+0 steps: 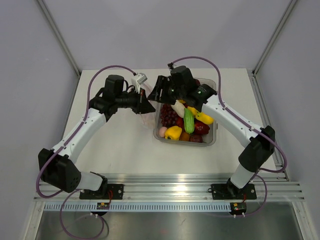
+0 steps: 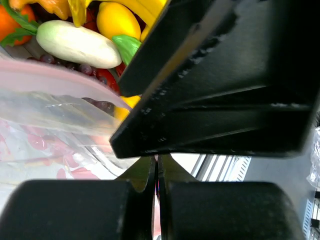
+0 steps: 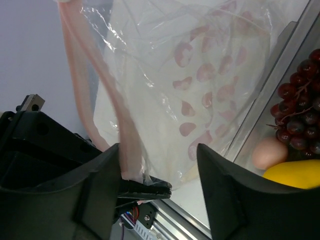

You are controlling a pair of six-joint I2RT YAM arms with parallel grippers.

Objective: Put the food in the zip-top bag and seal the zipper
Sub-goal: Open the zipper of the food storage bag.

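Observation:
The zip-top bag (image 1: pixel 146 118) is clear with pink prints and hangs between my two grippers, just left of the tray. My left gripper (image 1: pixel 145 106) is shut on the bag's pinkish zipper (image 2: pixel 156 172) at a corner. My right gripper (image 1: pixel 158 93) is open, and its fingers (image 3: pixel 102 175) straddle the bag (image 3: pixel 200 75). The zipper (image 3: pixel 125 135) runs beside its left finger, and the left gripper's tips (image 3: pixel 145 187) clamp the strip below. The food (image 1: pixel 189 120) lies in the tray: a white vegetable (image 2: pixel 75 44), a yellow fruit (image 2: pixel 117 20), purple grapes (image 3: pixel 300 115). I see no food in the bag.
The grey translucent tray (image 1: pixel 210 142) stands right of centre, piled with toy fruits and vegetables. A small white block is mounted on the left gripper. The right gripper's black body (image 2: pixel 225 100) fills the upper right of the left wrist view. The metal rail (image 1: pixel 170 187) runs along the near edge.

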